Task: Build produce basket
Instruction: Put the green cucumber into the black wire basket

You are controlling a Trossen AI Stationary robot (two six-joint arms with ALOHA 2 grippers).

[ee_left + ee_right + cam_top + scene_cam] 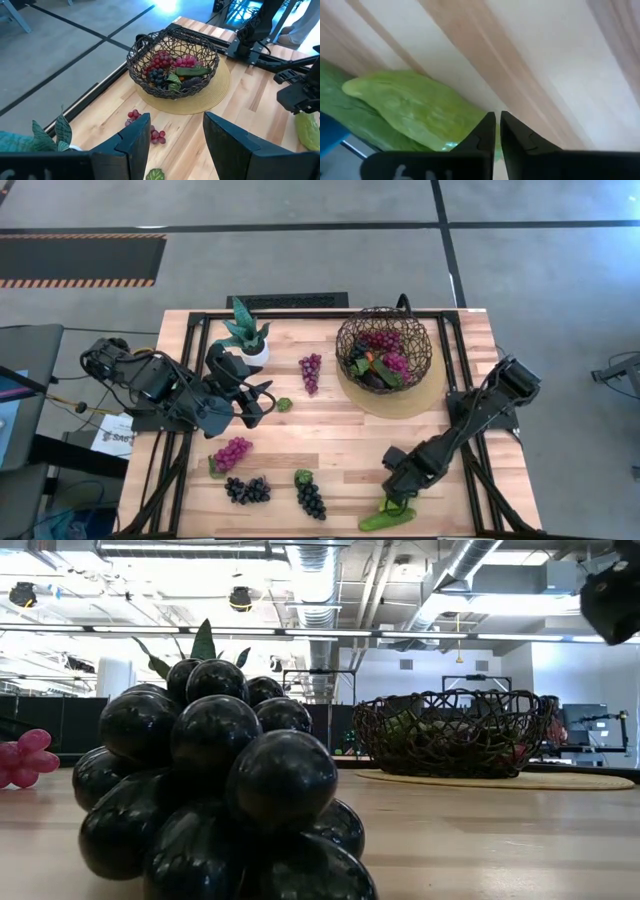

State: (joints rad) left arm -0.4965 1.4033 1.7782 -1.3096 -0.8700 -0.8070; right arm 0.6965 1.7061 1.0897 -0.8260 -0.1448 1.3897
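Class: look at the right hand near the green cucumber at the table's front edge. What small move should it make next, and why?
Probably reopen the right hand and settle its fingers around the cucumber. The wrist view shows the fingers almost together beside the green piece, with nothing between them, so there is no grip yet. The basket still waits for this item.

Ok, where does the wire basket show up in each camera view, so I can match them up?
High view: the basket sits upper right of centre, on a tan mat.
Low view: basket right of centre, behind the black grapes.
Left wrist view: basket in the upper middle, beyond the fingers.
Right wrist view: not in it.
Shared landmark: the tan mat under the basket.
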